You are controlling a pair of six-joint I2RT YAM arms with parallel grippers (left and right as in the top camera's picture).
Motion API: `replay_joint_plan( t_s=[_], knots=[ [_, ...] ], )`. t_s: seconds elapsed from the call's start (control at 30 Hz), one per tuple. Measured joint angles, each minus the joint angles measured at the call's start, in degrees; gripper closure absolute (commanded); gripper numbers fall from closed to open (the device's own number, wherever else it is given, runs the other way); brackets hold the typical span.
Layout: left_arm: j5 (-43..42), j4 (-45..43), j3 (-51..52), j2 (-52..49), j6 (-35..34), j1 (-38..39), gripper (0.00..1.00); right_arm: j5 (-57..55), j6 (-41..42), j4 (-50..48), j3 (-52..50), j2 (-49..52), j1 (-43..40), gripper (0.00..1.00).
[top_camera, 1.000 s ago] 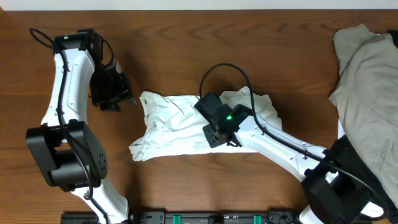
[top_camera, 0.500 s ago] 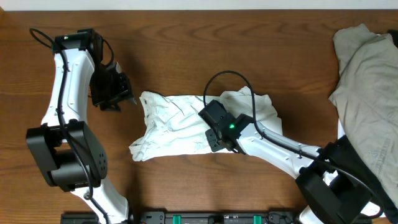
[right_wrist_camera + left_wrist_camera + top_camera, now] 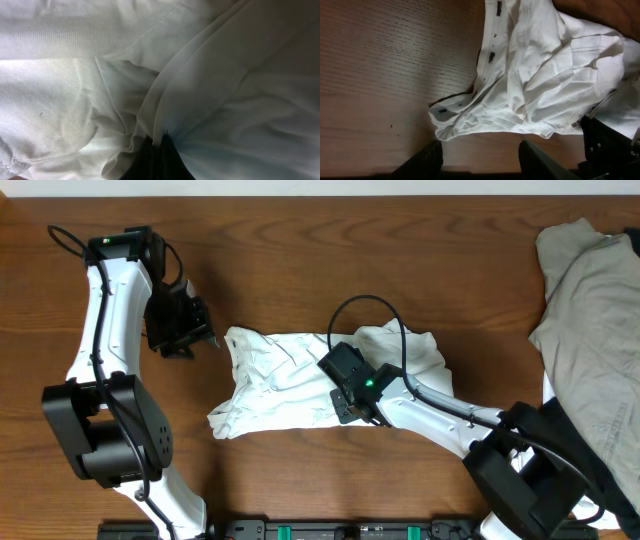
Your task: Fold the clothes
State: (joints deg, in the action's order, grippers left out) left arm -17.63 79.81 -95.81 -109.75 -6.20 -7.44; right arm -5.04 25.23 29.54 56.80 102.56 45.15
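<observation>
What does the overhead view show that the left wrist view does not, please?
Only the overhead view shows the left arm over bare table beside the white T-shirt. It also shows the right pincer down on the shirt's middle and a beige garment at the right edge. Only the left wrist view gives close detail: small dark marks along the shirt's edge, and its own fingers apart with nothing between them. Both show the crumpled shirt on the wooden table, with the right pincer on it.
</observation>
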Motion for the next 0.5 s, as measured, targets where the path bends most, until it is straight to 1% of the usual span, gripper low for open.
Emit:
replay_joint_plan(
  t_s=[0.17, 0.3, 0.5],
  knots=[
    [0.0, 0.0, 0.0, 0.0, 0.0, 0.0, 0.48, 0.1, 0.0, 1.2, 0.2, -1.0, 0.0, 0.99],
    [0.0, 0.0, 0.0, 0.0, 0.0, 0.0, 0.48, 1.0, -0.6, 1.4, 0.8, -4.3, 0.0, 0.99],
    [0.0, -0.1, 0.0, 0.0, 0.0, 0.0, 0.48, 5.4, -1.9, -0.6, 2.5, -6.2, 0.0, 0.99]
  ],
)
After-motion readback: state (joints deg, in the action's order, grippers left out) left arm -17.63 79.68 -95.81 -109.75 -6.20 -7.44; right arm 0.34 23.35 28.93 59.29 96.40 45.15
